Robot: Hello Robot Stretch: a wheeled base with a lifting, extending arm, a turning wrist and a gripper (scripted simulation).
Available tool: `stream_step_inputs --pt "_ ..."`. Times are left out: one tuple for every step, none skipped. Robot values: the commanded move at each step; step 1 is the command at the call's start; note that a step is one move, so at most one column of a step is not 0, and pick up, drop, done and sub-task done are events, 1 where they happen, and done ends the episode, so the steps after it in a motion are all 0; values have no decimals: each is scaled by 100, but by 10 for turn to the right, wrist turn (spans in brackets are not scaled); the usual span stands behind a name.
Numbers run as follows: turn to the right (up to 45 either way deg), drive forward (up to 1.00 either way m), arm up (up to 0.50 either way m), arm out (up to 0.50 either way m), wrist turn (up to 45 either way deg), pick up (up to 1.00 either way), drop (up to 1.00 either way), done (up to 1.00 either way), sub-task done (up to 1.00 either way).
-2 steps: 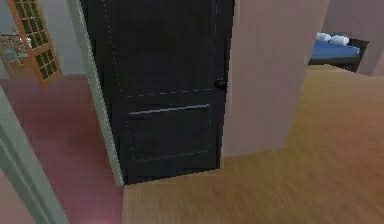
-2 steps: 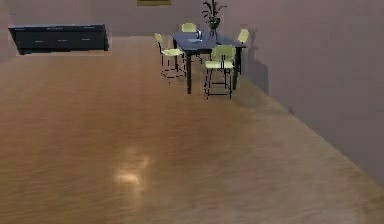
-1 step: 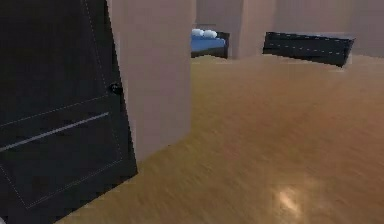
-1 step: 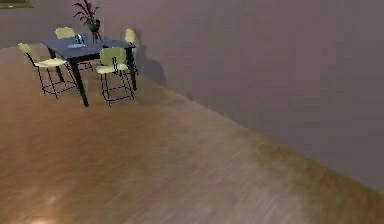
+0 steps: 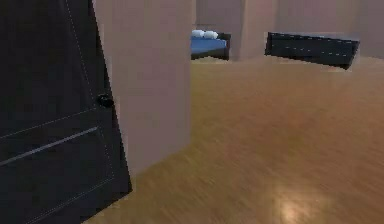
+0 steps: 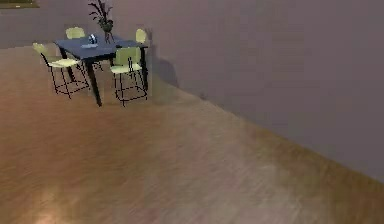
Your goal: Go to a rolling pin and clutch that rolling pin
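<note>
While the search step is running, the robot is facing a doorway edge and open floor.
A dark door (image 5: 55, 110) is filling the forward view's left, a wall end (image 5: 150, 80) is standing beside it, and a bed (image 5: 208, 42) and a dark cabinet (image 5: 310, 48) are lying at the upper middle and upper right. A table (image 6: 118, 46) with yellow chairs (image 6: 62, 63) and a plant (image 6: 104, 15) is sitting at the arm side view's upper left; a small pale thing (image 6: 92, 40) is lying on it, too small to identify. Where the rolling pin is lying cannot be told, and neither can the gripper's state nor whether it is grasping anything. Judging from this, the approach is at an early stage: the next move is calling for driving clear of the door and scanning surfaces, the table being a likely candidate, before any reach is attempted.
</note>
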Motion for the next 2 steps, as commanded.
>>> stream_step_inputs --pt "450 0 0 0 0 0 0 0 0" --pt "0 20 0 0 0 0 0 0 0"
